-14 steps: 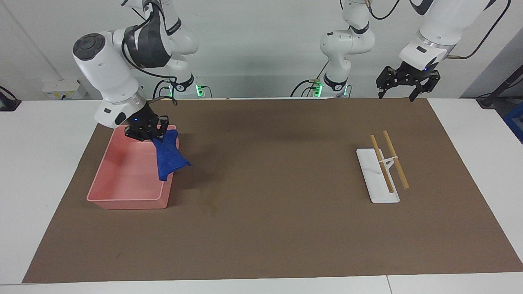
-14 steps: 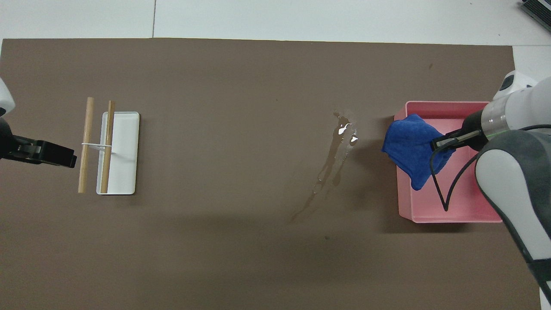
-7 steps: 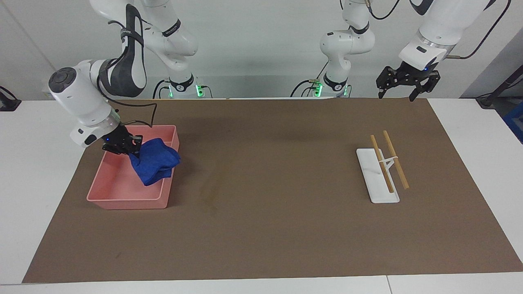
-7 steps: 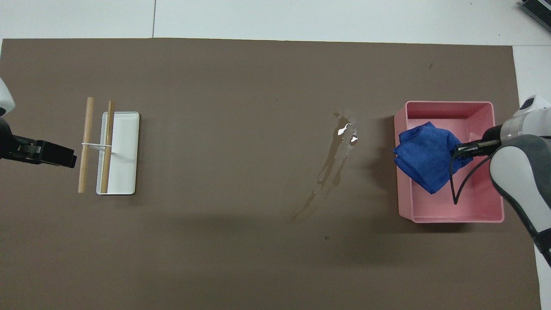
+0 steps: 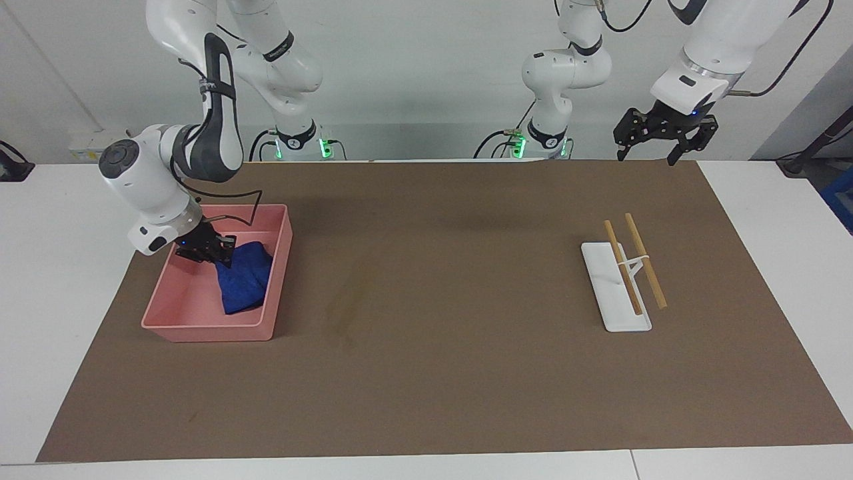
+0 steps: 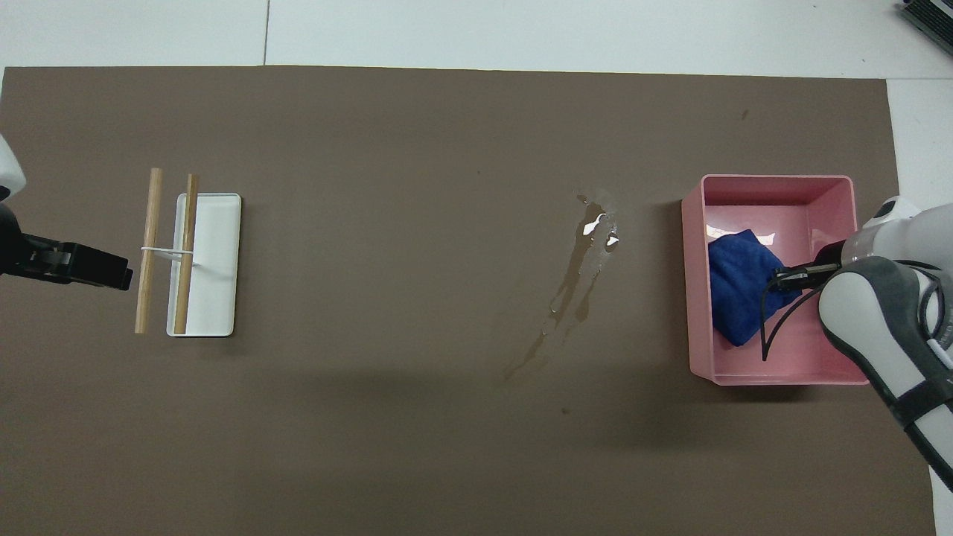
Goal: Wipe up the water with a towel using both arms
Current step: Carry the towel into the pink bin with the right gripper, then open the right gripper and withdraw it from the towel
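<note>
Brown mat on bench, water (image 6: 577,286) still wet beside tray (image 5: 277,280) | I read right pincer (image 5: 208,253) gripping towel (image 5: 243,284) inside tray | left pincer (image 5: 663,141) waits spread, well apart | wiping not begun

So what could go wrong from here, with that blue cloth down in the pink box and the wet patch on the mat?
The right gripper sits low inside the pink tray on the towel, so a lift or sideways move might catch the tray wall and drag it along the mat.

The water lies unwiped on the mat beside the tray and could soak in or spread.

The left gripper waits over the mat's edge at its own end, so only one arm is helping.
</note>
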Controlling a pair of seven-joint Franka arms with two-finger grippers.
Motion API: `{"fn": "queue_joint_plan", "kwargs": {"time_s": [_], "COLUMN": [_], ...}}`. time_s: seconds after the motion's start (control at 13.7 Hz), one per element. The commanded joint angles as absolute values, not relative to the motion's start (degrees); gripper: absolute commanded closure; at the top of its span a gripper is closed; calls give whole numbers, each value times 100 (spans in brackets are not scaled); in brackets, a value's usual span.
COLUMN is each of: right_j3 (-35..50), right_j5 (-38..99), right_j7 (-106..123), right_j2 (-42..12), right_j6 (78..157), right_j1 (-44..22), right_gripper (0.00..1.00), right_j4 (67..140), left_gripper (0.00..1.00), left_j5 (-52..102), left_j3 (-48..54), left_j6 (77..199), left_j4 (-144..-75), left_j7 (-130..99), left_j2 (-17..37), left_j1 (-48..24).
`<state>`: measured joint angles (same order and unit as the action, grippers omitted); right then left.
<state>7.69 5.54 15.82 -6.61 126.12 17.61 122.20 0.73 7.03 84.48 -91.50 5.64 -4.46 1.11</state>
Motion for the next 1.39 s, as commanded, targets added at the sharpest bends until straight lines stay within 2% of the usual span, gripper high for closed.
{"fn": "queue_joint_plan", "kwargs": {"time_s": [0.0, 0.07, 0.29, 0.51, 0.88, 1.17, 1.32], "right_j3": [844, 844, 835, 861, 923, 932, 932], "right_j5": [448, 448, 422, 10, -79, -184, -351], "right_j7": [1415, 1406, 1406, 1397, 196, -666, -922], "right_j2": [-615, -633, -406, -45, 351, 404, 317], "right_j6": [12674, 12674, 12447, 11858, 10504, 9758, 9310], "right_j1": [1881, 1907, 1864, 1793, 1294, 792, 537], "right_gripper": [24, 0, 0, 0, 1, 1, 1], "right_j4": [12252, 12174, 12015, 11489, 10618, 10039, 9495], "left_gripper": [0, 0, 0, 0, 0, 0, 0], "left_j5": [-35, -35, -35, -35, -35, -35, -35], "left_j3": [668, 668, 668, 668, 668, 668, 668], "left_j6": [8420, 8420, 8420, 8420, 8420, 8420, 8420], "left_j4": [-9325, -9325, -9325, -9325, -9325, -9325, -9325], "left_j7": [527, 527, 527, 527, 527, 527, 527], "left_j2": [-624, -624, -624, -624, -624, -624, -624], "left_j1": [79, 79, 79, 79, 79, 79, 79]}}
